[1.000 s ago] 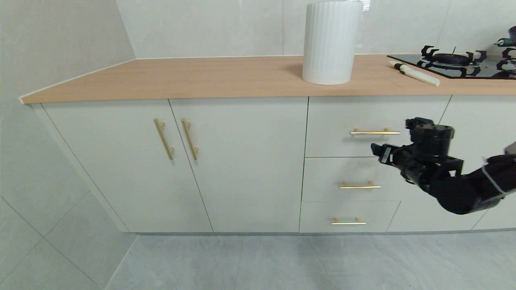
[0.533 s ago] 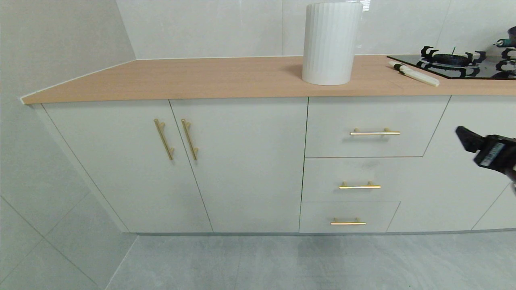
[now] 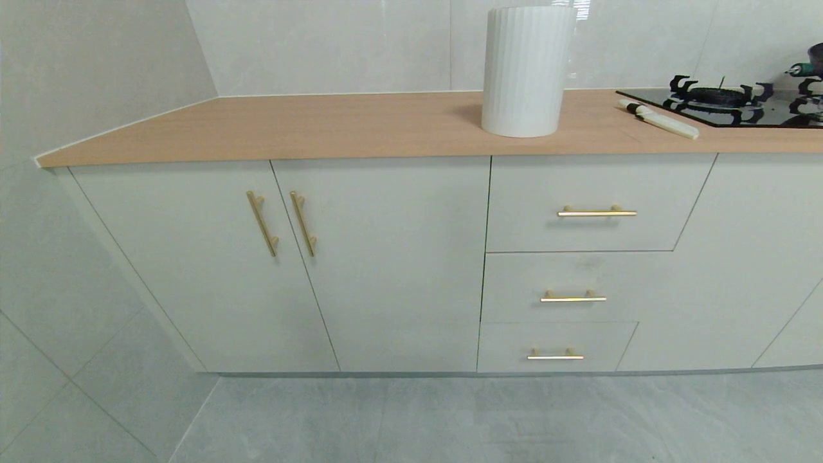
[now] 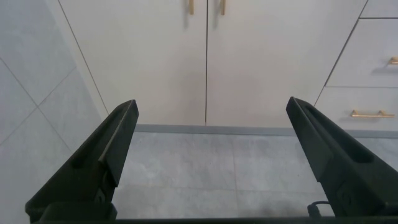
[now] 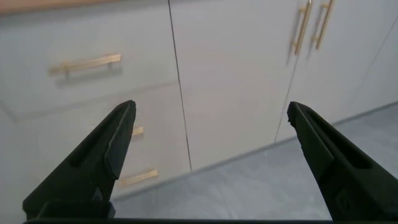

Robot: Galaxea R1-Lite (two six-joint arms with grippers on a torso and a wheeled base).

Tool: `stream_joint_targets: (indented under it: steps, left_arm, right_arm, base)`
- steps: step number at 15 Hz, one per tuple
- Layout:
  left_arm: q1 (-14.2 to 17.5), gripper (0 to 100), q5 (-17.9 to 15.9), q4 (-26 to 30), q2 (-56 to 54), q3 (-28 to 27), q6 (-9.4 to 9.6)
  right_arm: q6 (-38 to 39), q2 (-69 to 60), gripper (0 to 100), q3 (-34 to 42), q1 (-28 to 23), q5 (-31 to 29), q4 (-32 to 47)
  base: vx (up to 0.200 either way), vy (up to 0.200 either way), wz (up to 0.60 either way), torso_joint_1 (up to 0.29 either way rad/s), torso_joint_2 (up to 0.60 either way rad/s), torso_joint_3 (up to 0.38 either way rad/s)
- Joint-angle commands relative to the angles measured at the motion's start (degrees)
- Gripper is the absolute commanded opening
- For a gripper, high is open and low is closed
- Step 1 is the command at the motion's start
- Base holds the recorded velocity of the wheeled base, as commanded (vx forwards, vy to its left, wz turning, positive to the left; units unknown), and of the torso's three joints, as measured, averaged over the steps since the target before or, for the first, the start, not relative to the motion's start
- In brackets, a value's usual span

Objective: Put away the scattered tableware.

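Countertop (image 3: 321,125) of light wood-grain laminate ran along the tiled wall (image 3: 321,45) and ended at the left side wall. On it stood a tall white ribbed container (image 3: 527,71), upright, nearer the front edge. The task's item, a slim white utensil (image 3: 659,120) with a dark band at its far end, lay flat on the countertop to the right of the container, just beside the front left corner of the black glass hob (image 3: 739,117). Whether it touched the hob's edge could not be determined. Black pan supports (image 3: 710,95) sat on the hob. Below the countertop, two pale cabinet doors (image 3: 193,270) carried brass bar handles (image 3: 262,223) set side by side at their meeting edge. To their right was a stack of three drawers, each closed, with a horizontal brass handle: top (image 3: 596,211), middle (image 3: 573,297) and bottom (image 3: 555,355). The floor (image 3: 450,418) was laid in large grey tiles. The left gripper (image 4: 210,104) was observed with its two black fingers spread wide and nothing between them, facing the grey floor and the foot of the cabinet doors. The right gripper (image 5: 210,106) was likewise spread wide and held nothing, facing the drawer fronts and the paired door handles.
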Motion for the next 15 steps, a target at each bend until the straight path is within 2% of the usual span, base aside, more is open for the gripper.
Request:
stream_joint_targets:
  steps: [1,4,6,7,9,14,15]
  left_arm:
    - [0.0,100,0.0,0.0,0.0,0.0,-0.01]
    - [0.0,100,0.0,0.0,0.0,0.0,-0.01]
    - [0.0,100,0.0,0.0,0.0,0.0,-0.01]
    - [0.0,100,0.0,0.0,0.0,0.0,-0.01]
    - [0.0,100,0.0,0.0,0.0,0.0,-0.01]
    - [0.0,100,0.0,0.0,0.0,0.0,-0.01]
    - [0.0,100,0.0,0.0,0.0,0.0,-0.01]
  right_arm:
    - [-0.7,-22.0,100,2.0,-0.7,3.7,15.1]
    - [-0.3,-27.3,100,7.3,-0.8,9.7,16.5]
    - [0.4,-27.3,100,10.4,-0.8,11.5,16.5]
    - [1.5,-27.3,100,11.1,-0.8,17.0,16.5]
    - [2.6,-27.2,100,11.0,-0.8,21.8,16.7]
    - [2.1,-27.3,100,11.1,-0.8,21.2,16.7]
    - [-0.9,-27.3,100,11.2,-0.8,19.6,18.6]
  base:
    - [0.0,0.0,0.0,0.0,0.0,0.0]
    - [0.0,0.0,0.0,0.0,0.0,0.0]
    - [0.0,0.0,0.0,0.0,0.0,0.0]
    - [0.0,0.0,0.0,0.0,0.0,0.0]
    - [0.0,0.0,0.0,0.0,0.0,0.0]
    - [0.0,0.0,0.0,0.0,0.0,0.0]
    - [0.0,0.0,0.0,0.0,0.0,0.0]
